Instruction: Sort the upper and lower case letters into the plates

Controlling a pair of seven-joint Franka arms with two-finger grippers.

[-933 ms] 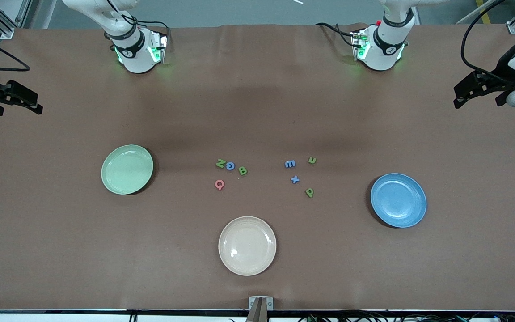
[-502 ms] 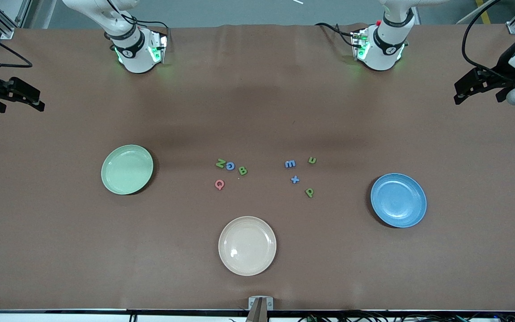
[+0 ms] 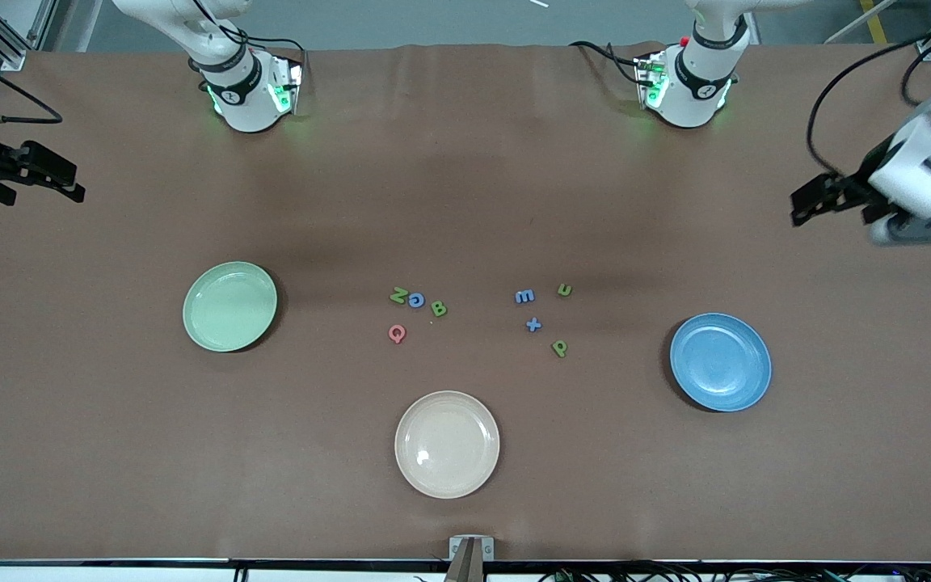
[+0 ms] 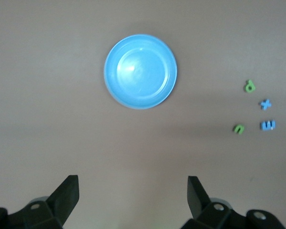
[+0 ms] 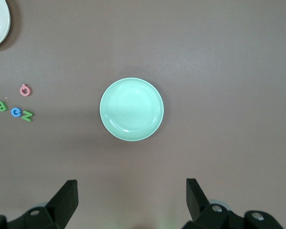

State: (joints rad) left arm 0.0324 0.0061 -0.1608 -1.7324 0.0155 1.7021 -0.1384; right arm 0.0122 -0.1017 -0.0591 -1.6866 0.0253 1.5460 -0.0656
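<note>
A: Surface: brown table (image 3: 465,202). Right gripper (image 3: 69,184), fingers wide, empty, hangs over bare table, well apart from the mint plate (image 3: 229,306).

B: Step: approach, nothing sorted. Letters N (image 3: 398,296), G (image 3: 416,301), B (image 3: 438,308), Q (image 3: 397,333), m (image 3: 524,297), x (image 3: 533,325), u (image 3: 564,289), p (image 3: 560,348) lie between the plates. Left gripper (image 3: 806,206), wide, is up near the blue plate (image 3: 720,362); next it must descend on one letter.

Glossy plastic blue plate (image 3: 720,362), matt brown table cover (image 3: 465,202)

You see the mint green plate (image 5: 131,109) on the brown table (image 5: 219,57), with the right gripper (image 5: 132,193) open above, and four letters (image 5: 14,106) nearby.
</note>
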